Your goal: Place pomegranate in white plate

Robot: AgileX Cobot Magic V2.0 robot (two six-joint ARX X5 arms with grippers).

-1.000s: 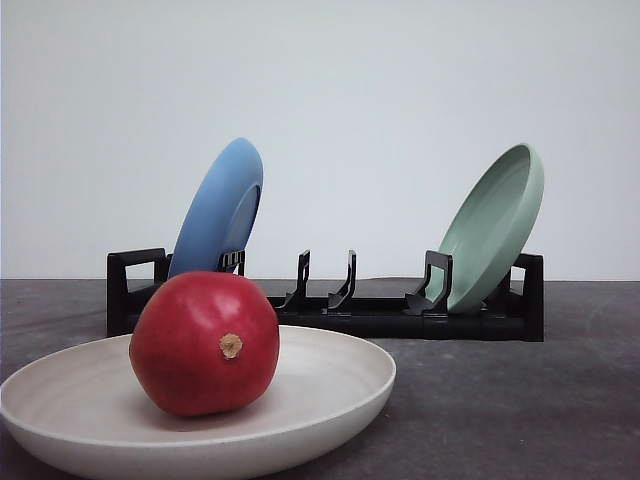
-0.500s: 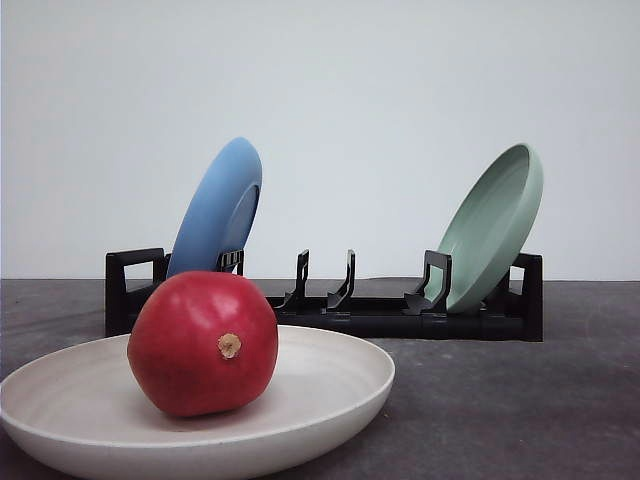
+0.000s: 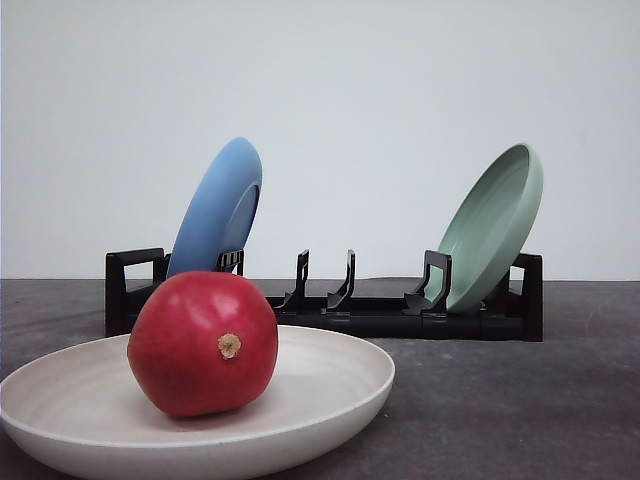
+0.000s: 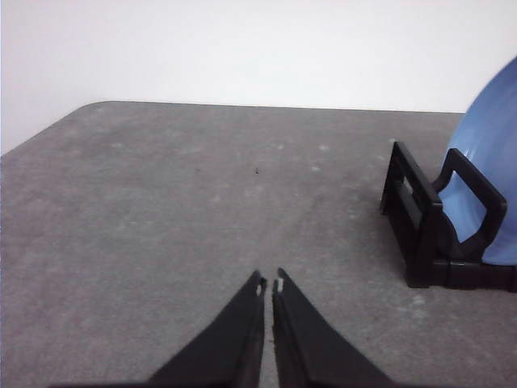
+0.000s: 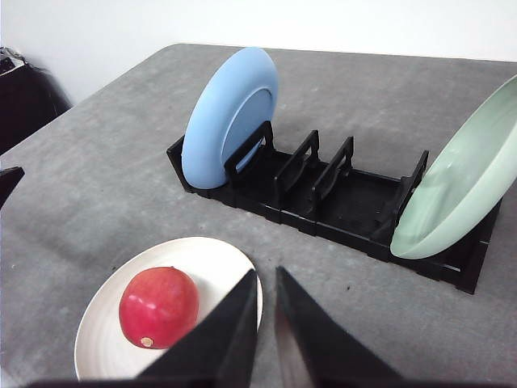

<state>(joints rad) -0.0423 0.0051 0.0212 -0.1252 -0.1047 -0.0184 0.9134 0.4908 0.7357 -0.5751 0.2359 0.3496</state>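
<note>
- The pomegranate (image 3: 203, 343) rests inside the white plate (image 3: 330, 395), about at the plate's centre in the front view, at the lower left of the frame. Its tan stem nub faces the camera.
- The white plate lies flat on the grey table (image 3: 500, 400). No gripper touches the fruit or the plate.
- In the right wrist view, the pomegranate (image 5: 159, 306) sits in the white plate (image 5: 218, 263) at the lower left of the frame.
- Right gripper (image 5: 266, 279): the two black fingers are nearly together, with a narrow gap between the tips. Nothing is held. The tips appear just beside the plate rim in the frame; they are well above it, not touching it.
- Left gripper (image 4: 270, 282): the fingers are clenched almost tip to tip, empty, over bare table surface at the lower centre of the frame.
- Behind the plate, a black dish rack (image 3: 380, 315) holds a blue plate (image 3: 220, 210) leaning at its left end and a pale green plate (image 3: 495, 225) leaning at its right end. The middle slots are empty.
- View differences: the right wrist view shows most of the round outline of the white plate and the rack's slot layout from above; the front view shows the plate's shallow profile and raised rim. The left wrist view shows one end of the rack (image 4: 428, 234) with the blue plate (image 4: 493, 170) at the right edge of the frame.
</note>
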